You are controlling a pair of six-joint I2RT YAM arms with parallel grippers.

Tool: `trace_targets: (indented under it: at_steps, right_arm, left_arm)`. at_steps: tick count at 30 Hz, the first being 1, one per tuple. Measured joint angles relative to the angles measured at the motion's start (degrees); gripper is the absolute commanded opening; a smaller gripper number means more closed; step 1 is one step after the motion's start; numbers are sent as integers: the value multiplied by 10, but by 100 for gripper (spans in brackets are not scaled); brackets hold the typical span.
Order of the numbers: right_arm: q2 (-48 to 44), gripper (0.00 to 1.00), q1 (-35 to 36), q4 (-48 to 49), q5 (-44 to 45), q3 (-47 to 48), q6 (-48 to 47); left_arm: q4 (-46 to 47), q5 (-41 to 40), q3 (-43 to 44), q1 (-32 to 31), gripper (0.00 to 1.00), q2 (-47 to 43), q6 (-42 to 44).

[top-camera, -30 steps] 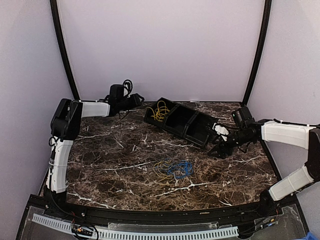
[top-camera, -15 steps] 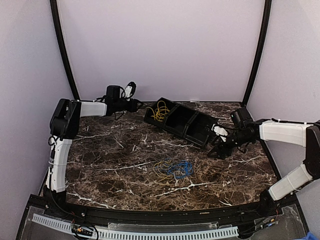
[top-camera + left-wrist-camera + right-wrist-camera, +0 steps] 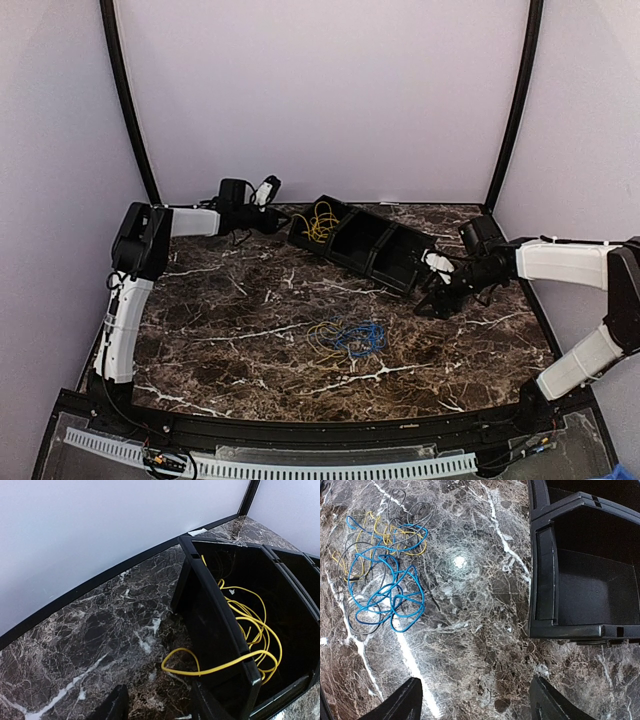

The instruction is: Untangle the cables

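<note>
Because it is light, limp and snag-prone, pinch the blue cable point(image 3: 385, 587) by an outer loop, tangled at the bench point(image 3: 470, 630) centre; a yellow cable point(image 3: 250, 625) lies in the bin point(image 3: 210, 625). Both the left gripper point(image 3: 157, 707) and right gripper point(image 3: 477, 702) gape empty.

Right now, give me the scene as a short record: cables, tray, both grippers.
tray: black, three compartments
tangle: blue cable looped with yellow strands, on the table, apart from the tray
tray contents: yellow cable in one end compartment, one loop spilling over the wall
left gripper: open, empty, by that compartment
right gripper: open, empty, near the tray's other end
</note>
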Motion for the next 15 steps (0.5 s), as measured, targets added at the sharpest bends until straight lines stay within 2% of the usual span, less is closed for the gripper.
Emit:
trace_targets:
  at_steps: [7,11,15]
  right_arm:
    - [8,75,0,-2,0,1,0]
    - [8,75,0,-3,0,1,0]
    - [8,75,0,-3,0,1,0]
  left_arm:
    - [-21,14,66,-4,42,34,6]
    - [-38,23,120,-9,32,58,11]
    - [-60,48,170,-10,27,85,25]
